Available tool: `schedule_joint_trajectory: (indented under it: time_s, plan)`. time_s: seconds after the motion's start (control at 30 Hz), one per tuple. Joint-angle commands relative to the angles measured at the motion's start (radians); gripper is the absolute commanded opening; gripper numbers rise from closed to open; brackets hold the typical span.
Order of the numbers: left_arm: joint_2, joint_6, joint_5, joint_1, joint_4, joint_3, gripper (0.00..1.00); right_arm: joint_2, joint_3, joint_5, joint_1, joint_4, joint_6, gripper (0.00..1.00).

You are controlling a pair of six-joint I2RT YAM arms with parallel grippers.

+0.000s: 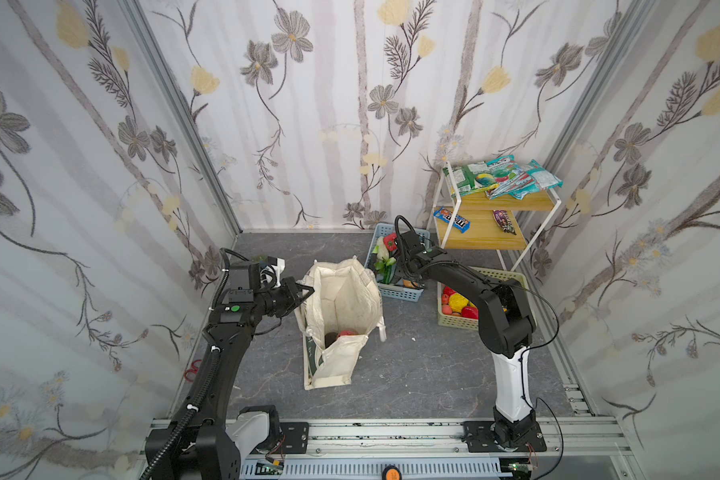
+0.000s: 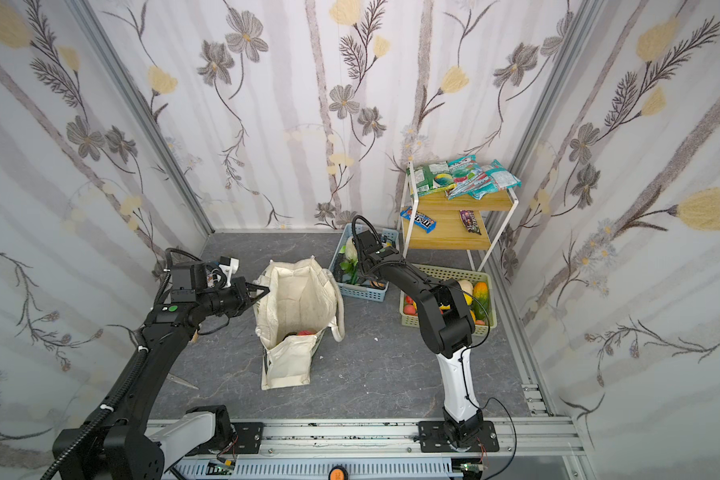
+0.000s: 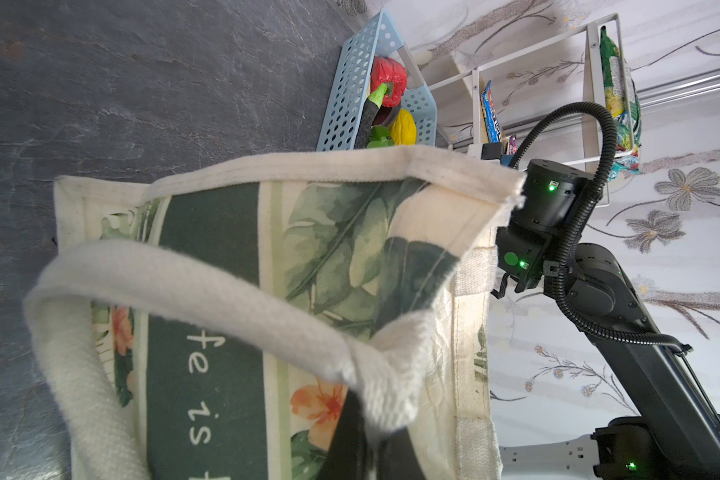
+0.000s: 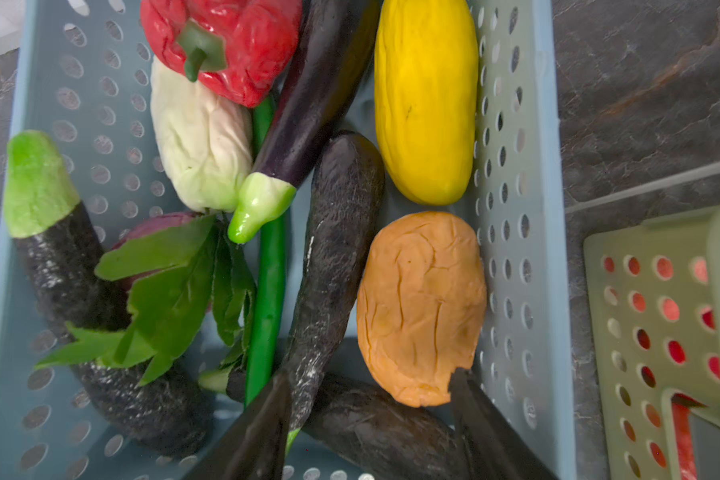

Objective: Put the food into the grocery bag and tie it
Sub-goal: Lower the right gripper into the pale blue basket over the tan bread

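The grocery bag [image 1: 337, 365] [image 2: 287, 370] stands open mid-floor, with a red and a brown food piece [image 1: 347, 333] at its bottom. My left gripper [image 1: 306, 291] [image 3: 364, 415] is shut on the bag's cream handle [image 3: 192, 274] at the left rim and holds that side up. My right gripper [image 4: 371, 399] hangs open inside the light blue basket [image 4: 512, 208] [image 1: 404, 293]. Its fingers straddle a dark aubergine [image 4: 375, 428] and the lower end of an orange-brown piece [image 4: 420, 307]. A yellow piece [image 4: 427, 99], a red pepper [image 4: 225, 45] and more aubergines lie around.
A pale yellow basket [image 1: 458, 322] [image 4: 641, 311] of toy fruit sits right of the blue one, partly under my right arm. A white-framed wooden shelf [image 1: 495, 232] in the back right corner carries snack packets [image 1: 470, 178]. Scissors [image 1: 192, 370] lie by the left wall.
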Motion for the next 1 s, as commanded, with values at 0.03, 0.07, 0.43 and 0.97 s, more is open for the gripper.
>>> schedule_joint_trajectory:
  time_s: [0.03,0.07,0.43,0.97]
  plan:
    - [0.0,0.006,0.0,0.001,-0.012,0.004,0.0,0.026,0.027,0.072,-0.003,-0.048,0.044,0.64]
    - [0.0,0.005,0.001,0.001,-0.012,0.002,0.0,0.033,0.033,0.082,-0.003,-0.061,0.047,0.64]
    - [-0.002,0.006,0.0,0.001,-0.004,-0.003,0.0,0.027,-0.003,0.139,-0.022,-0.102,0.056,0.7]
    - [0.011,0.008,0.011,0.001,-0.005,0.002,0.0,0.118,0.059,0.113,-0.08,-0.077,0.015,0.79]
